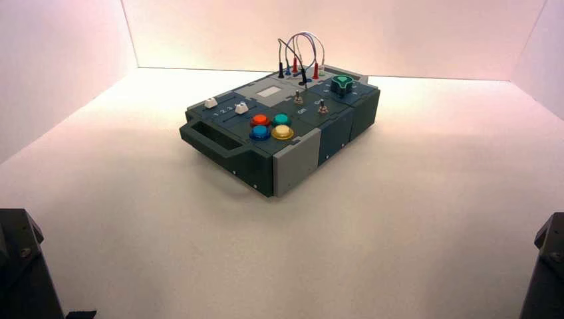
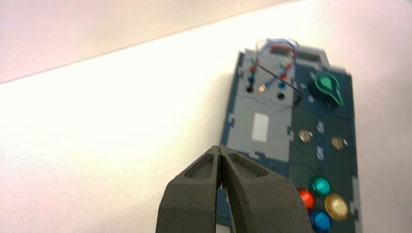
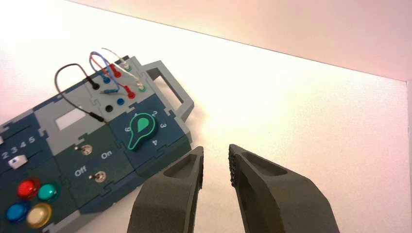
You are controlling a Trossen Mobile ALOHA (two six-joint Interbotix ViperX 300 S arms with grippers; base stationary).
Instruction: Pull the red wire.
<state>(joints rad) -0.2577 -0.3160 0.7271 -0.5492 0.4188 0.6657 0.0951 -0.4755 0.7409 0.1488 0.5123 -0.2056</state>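
Right gripper [image 3: 216, 148] nearest lens, jaws parted, nothing between; left gripper [image 2: 219, 148] moving near box [image 1: 297, 163], clenched. Red wire [image 3: 100, 62] arches between two red sockets, both plugs seated. Step likely approach; next: closed left jaws in over the box's far left side.

Pale worktop [image 1: 399, 219], lit from above the frame's middle distance and brightest toward its far edge. Far wall [image 1: 319, 33]: plain, pinkish cream, upright behind the worktop, meeting it along a thin dark line. Left wall [image 1: 53, 73] and right wall [image 1: 549, 60]: plain, pale pink, each joining the far wall at a vertical-to-slanting corner seam. Light: bright, diffuse.
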